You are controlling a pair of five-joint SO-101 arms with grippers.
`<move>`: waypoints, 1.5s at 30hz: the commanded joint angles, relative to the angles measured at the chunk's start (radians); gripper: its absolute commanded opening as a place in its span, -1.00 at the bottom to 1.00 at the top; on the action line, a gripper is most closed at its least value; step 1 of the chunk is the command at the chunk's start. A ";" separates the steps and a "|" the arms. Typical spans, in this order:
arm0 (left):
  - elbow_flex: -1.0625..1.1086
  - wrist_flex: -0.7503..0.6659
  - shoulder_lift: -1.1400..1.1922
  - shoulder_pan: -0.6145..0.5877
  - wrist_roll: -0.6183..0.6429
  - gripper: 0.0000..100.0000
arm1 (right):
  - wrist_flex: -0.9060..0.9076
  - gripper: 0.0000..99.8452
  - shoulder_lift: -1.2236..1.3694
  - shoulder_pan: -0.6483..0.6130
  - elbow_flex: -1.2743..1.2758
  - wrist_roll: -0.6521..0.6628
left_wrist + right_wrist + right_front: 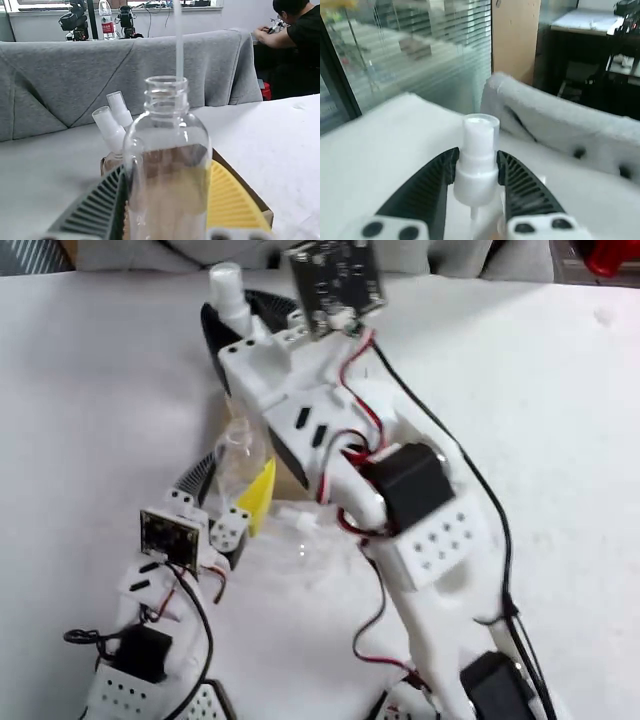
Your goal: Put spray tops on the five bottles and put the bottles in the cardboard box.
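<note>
– Gripping what, up close?
– The left gripper (165, 212) clamped an upright clear bottle (167, 150), neck open.
– And beyond?
– The right gripper (476, 172) pinched a white spray top (479, 150) above it; two capped bottles (112, 127) stood in the cardboard box (243, 181).

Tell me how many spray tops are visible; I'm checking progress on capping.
3. One spray top is held in the right end effector; two more poke up from the cardboard box. Others may be hidden.
</note>
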 commanded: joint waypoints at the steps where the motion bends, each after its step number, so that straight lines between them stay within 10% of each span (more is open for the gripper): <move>1: -0.012 -0.035 -0.010 -0.005 -0.014 -0.96 | 0.068 -0.97 0.064 -0.012 -0.091 0.034; 29: -0.018 -0.037 -0.010 -0.005 -0.006 -0.96 | 0.677 -0.55 0.329 -0.028 -0.756 0.031; 36: -0.018 -0.037 -0.010 -0.005 -0.006 -0.96 | 0.627 -1.00 0.335 0.054 -0.799 -0.003; 45: -0.072 -0.021 -0.007 -0.008 0.052 -0.96 | 0.771 -0.97 0.262 0.090 -0.838 0.005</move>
